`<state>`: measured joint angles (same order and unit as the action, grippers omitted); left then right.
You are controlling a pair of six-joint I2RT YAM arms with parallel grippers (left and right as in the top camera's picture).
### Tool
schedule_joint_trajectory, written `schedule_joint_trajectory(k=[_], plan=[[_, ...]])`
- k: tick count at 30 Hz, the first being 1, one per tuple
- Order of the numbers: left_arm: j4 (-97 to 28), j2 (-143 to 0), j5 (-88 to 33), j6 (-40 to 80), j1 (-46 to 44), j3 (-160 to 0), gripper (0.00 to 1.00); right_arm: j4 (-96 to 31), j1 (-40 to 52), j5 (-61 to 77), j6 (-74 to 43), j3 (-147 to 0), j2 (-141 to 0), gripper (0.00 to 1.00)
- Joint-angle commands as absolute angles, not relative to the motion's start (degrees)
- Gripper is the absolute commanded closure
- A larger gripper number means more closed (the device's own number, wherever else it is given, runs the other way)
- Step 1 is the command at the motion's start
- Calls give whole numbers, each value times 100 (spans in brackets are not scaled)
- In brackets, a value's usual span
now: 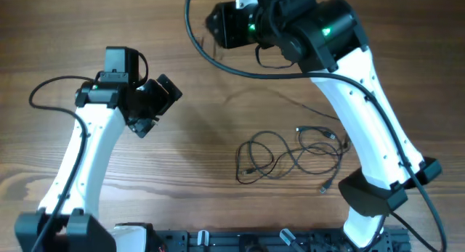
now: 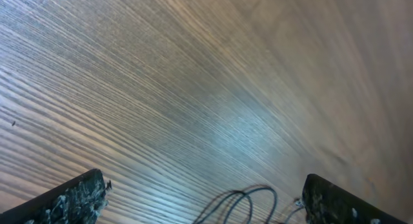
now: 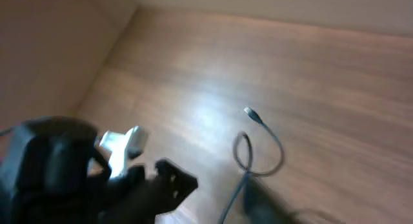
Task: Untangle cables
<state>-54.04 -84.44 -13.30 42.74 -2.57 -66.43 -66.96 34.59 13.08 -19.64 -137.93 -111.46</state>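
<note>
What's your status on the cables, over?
Left gripper: jaws open, empty. Right gripper: view blurred, jaws unclear. Cables loosely tangled on the table. Right arm overhangs the tangle's edge.

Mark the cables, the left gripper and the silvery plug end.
cables (image 1: pixel 294 159): overhead view, middle of the loose bunch.
left gripper (image 2: pixel 203 188): left wrist view, midway between its open fingertips.
silvery plug end (image 3: pixel 249 112): right wrist view, tip of a thin cable.
</note>
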Motion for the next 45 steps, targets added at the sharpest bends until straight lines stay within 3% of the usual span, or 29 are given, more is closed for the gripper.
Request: schedule_joint_trajectory(k=[1, 8, 15, 20, 24, 29, 34, 45], plan=[[-5382, -8842, -1299, 4241, -239, -6630, 0, -6886, 3441, 1361, -1505, -13863, -11203, 1], [-5387, -8991, -1365, 4195, -239, -6632, 0, -8027, 3107, -937, -2152, -13863, -11203, 0], [-5450, -8991, -1367, 3962, -239, -6630, 0, -8726, 1863, 307, -2353, -13806, -11212, 0], [-5448, -8991, -1411, 3962, -250, -6632, 0, -8897, 1568, 1015, -2075, -13080, -11212, 0], [-5448, -8991, -1507, 3964, -250, -6632, 0, -8503, 1695, 1260, -2342, -12245, -11212, 1], [-5446, -8991, -1518, 3964, -250, -6632, 0, -7791, 1828, 1273, -3857, -11128, -11214, 1], [-5422, -8991, -1518, 3966, -250, -6632, 0, -7251, 1896, 1273, -6591, -10020, -11214, 0], [-5352, -8991, -1516, 3964, -250, -6632, 0, -4827, 2045, 766, -7389, -8368, -11220, 0]])
